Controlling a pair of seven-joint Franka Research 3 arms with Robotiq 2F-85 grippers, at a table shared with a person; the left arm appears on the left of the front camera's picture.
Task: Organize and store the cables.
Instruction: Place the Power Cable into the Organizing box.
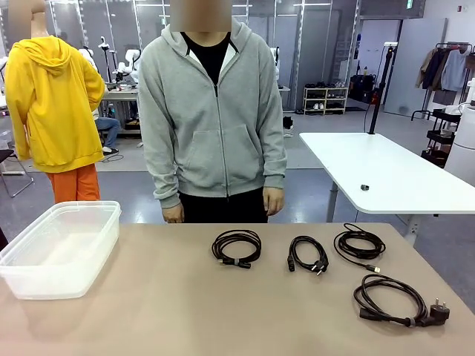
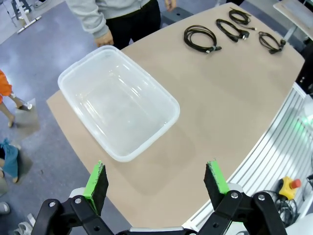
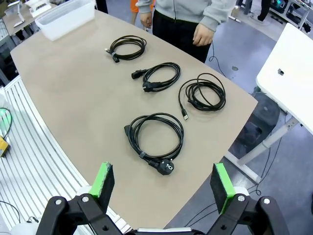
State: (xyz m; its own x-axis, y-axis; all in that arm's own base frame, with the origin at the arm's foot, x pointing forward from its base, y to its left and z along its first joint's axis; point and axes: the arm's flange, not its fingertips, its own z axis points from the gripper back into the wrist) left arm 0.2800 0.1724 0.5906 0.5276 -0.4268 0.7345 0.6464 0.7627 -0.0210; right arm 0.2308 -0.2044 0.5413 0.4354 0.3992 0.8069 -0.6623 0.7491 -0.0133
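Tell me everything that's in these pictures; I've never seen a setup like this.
table: one, tan, between robot and person.
bin: one, clear plastic, empty, at the table's left end.
row of cables: three, black, coiled, side by side in front of the person.
cable with round plug: one, black, coiled, on the right, nearer the robot.
second table: one, white, farther back on the right.
person: one, grey hoodie, standing at the far edge, hands down.
left tool: one, black with green pads, open, above the bin's end.
right tool: one, black with green pads, open, above the cables' end.
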